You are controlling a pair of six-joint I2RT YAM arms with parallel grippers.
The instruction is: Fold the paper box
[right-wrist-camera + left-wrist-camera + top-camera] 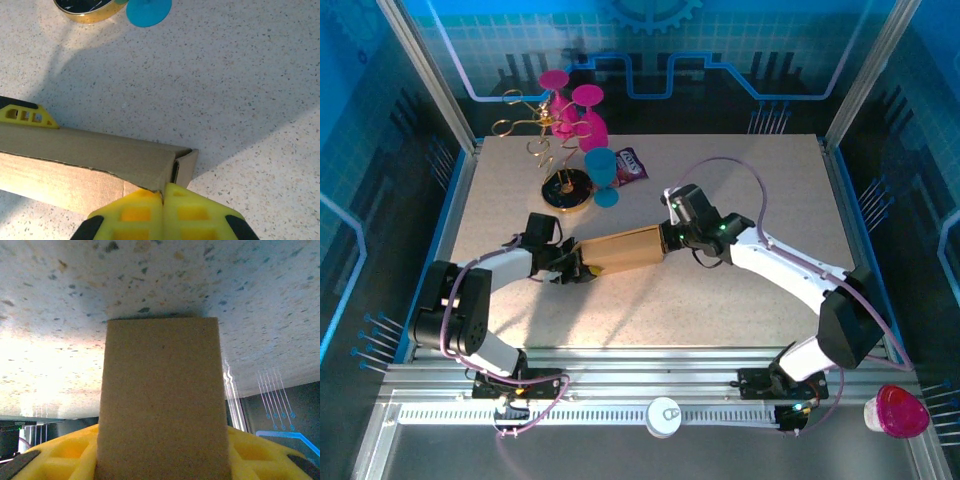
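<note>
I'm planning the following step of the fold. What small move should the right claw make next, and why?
Probably let go and nudge the open end flap inward. The right claw pinches the paper box at that end, where the flap stands ajar, while the left claw sits at the other end.

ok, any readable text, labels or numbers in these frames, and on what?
No text can be read.
purple packet: pale print, too small and blurred to read.
paper box: plain brown, no print on the faces in view.
</note>
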